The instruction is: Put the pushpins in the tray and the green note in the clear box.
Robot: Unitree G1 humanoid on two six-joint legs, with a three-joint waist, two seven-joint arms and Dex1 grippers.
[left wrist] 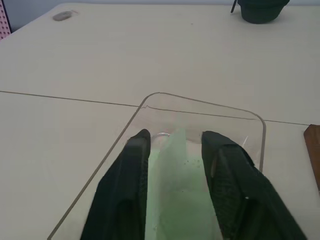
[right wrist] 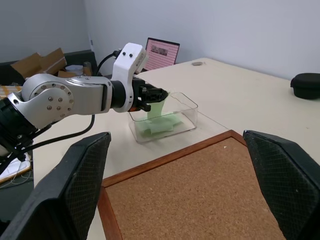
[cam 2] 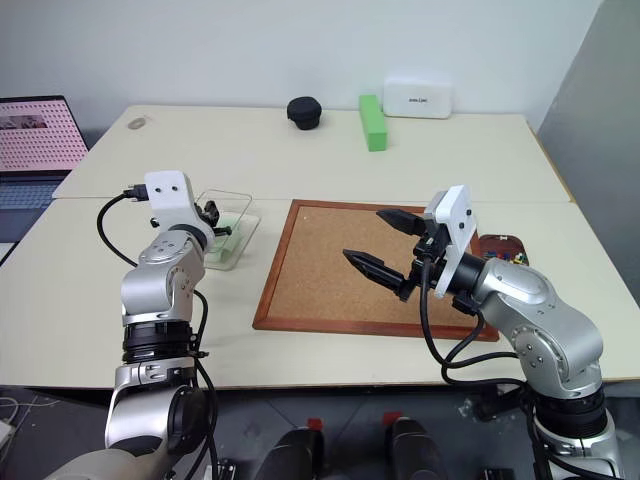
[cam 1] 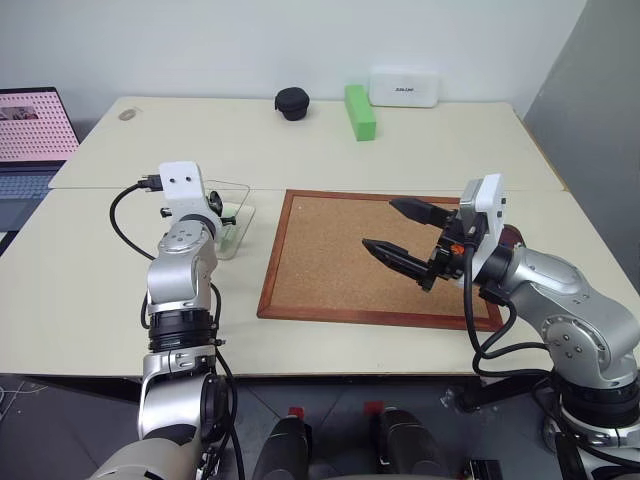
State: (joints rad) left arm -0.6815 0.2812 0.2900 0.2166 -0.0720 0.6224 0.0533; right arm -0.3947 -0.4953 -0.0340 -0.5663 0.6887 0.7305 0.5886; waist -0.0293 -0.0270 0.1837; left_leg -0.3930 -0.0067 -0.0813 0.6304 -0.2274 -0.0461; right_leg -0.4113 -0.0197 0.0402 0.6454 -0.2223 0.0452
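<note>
Left gripper (left wrist: 175,150) fingers, slightly apart, flank green note (left wrist: 177,190) over clear box (left wrist: 252,120), frame centre; clinging paper risks withdrawal. Right gripper (cam 1: 400,232) gapes.

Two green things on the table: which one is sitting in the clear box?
The pale green note, between the left claw's fingers over the clear box. The thick bright green block lies at the table's far edge.

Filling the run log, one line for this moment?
left gripper: over clear box, note between fingers, part in box | right gripper: open above cork board | pushpins: in tray
</note>
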